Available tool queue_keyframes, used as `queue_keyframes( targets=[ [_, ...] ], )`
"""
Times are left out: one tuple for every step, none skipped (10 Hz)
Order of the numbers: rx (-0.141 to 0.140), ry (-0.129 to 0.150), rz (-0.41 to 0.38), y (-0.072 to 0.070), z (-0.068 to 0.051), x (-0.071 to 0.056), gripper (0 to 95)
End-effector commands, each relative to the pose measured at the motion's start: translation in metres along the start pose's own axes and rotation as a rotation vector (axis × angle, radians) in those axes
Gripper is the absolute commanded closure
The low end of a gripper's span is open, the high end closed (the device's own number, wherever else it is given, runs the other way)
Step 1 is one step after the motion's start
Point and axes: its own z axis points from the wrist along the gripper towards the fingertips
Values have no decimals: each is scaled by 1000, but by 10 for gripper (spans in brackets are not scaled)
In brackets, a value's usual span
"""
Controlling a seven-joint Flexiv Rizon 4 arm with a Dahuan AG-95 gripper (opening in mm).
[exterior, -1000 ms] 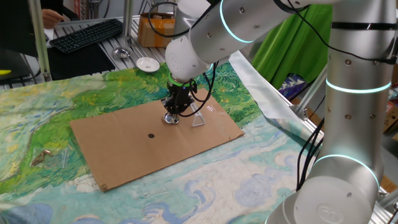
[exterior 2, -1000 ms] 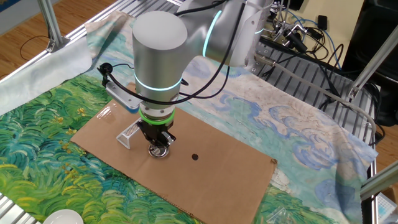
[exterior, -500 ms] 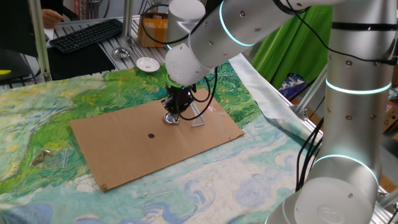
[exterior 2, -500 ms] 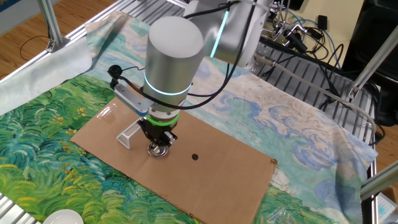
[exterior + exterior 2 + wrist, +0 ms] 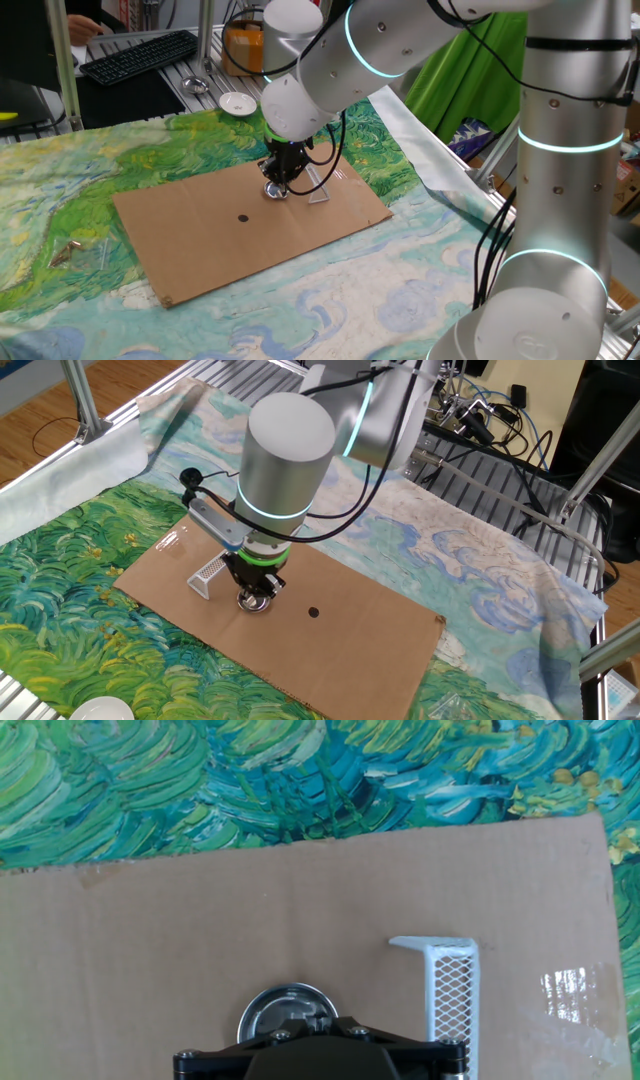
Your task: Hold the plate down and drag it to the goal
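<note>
The gripper (image 5: 277, 186) is pointing straight down with its jaws fully closed together, gripping nothing and pressing its tip onto the plate (image 5: 287, 1013). The plate (image 5: 255, 601) is lying flat on the cardboard sheet (image 5: 210, 235), a little right of the sheet's middle in the one fixed view. The goal (image 5: 447, 989) is sitting just beside the plate, apart from it with a strip of bare cardboard between them; in the one fixed view the goal (image 5: 318, 192) is lying to the plate's right. A small black dot (image 5: 243, 217) is marking the cardboard well to the left of the plate. The cardboard is resting on a green and blue painted cloth (image 5: 70, 195). Far off, a white saucer (image 5: 236, 103) is sitting near a keyboard (image 5: 140, 55).
</note>
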Motion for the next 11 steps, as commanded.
queue_keyframes(
  targets=[
    [16, -4, -3, 0, 0, 0, 950],
    [23, -5, -5, 0, 0, 0, 950],
    [24, -6, -5, 0, 0, 0, 950],
    [24, -6, -5, 0, 0, 0, 950],
    [24, -5, -6, 0, 0, 0, 950],
    [26, -6, -7, 0, 0, 0, 950],
    [32, -6, -7, 0, 0, 0, 950],
    [36, -6, -8, -1, 0, 0, 950],
    [39, -6, -9, -1, 0, 0, 950],
    [57, -8, -11, -1, 0, 0, 950],
    [62, -9, -11, -1, 0, 0, 950]
  ],
)
